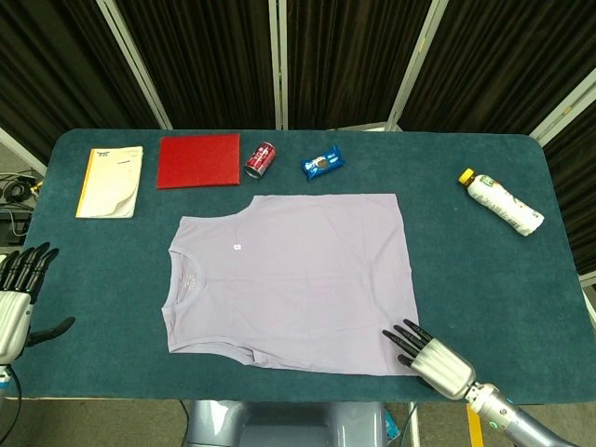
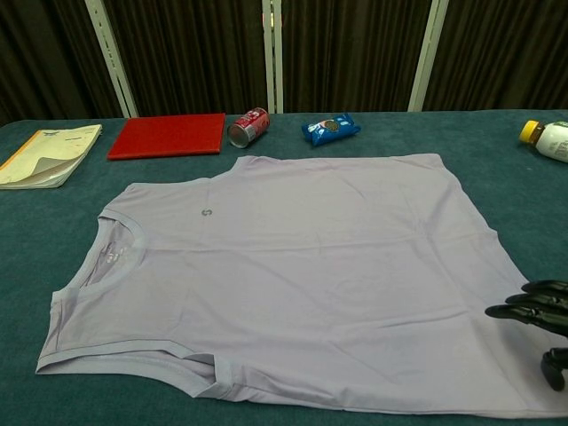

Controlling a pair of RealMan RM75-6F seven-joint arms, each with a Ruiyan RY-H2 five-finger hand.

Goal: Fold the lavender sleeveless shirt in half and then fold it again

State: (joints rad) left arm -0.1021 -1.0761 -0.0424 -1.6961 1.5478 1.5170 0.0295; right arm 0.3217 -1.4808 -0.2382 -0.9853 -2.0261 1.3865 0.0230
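Observation:
The lavender sleeveless shirt point(image 1: 293, 279) point(image 2: 293, 266) lies flat in the middle of the table, neck opening to the left, hem to the right. My right hand point(image 1: 430, 358) point(image 2: 535, 312) hovers at the shirt's near right hem corner, fingers spread and stretched out over the cloth, holding nothing. My left hand point(image 1: 17, 298) stays at the table's near left edge, well clear of the shirt, fingers apart and empty; the chest view does not show it.
Along the far edge lie a notebook point(image 1: 110, 181), a red book point(image 1: 198, 160), a red can point(image 1: 261, 156) on its side and a blue snack packet point(image 1: 321, 163). A white bottle point(image 1: 503, 202) with a yellow cap lies at the right.

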